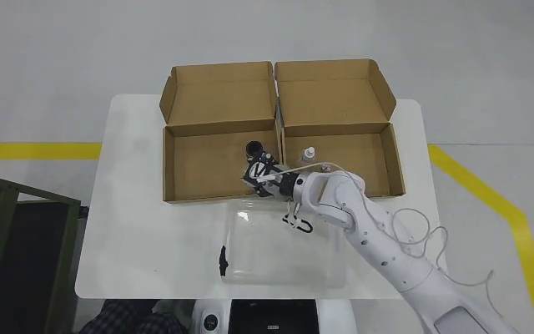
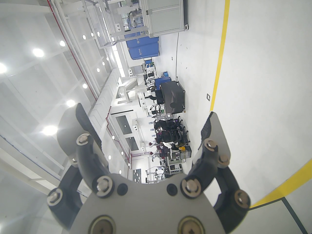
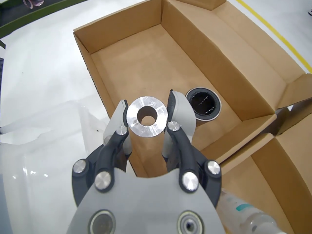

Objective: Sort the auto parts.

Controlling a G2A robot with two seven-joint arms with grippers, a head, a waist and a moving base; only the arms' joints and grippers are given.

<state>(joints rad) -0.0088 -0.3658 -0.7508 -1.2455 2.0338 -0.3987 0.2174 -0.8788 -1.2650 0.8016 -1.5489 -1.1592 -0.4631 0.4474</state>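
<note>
The right claw [image 3: 147, 109] reaches over the near wall of the left cardboard box [image 3: 136, 69], clamped on a thick, shiny metal ring [image 3: 157, 125] held above the box floor. A round black bearing [image 3: 203, 107] lies inside. The left claw [image 2: 146, 112] stands apart, facing the room.

Right gripper [image 3: 148, 101] holding a metal ring [image 3: 132, 121] over the cardboard box [image 3: 121, 32]

It's got the ring pinched from both sides, flat face up, above the box's near end. A black ring [image 3: 203, 104] sits on the box floor just beside it, near the corner.
</note>
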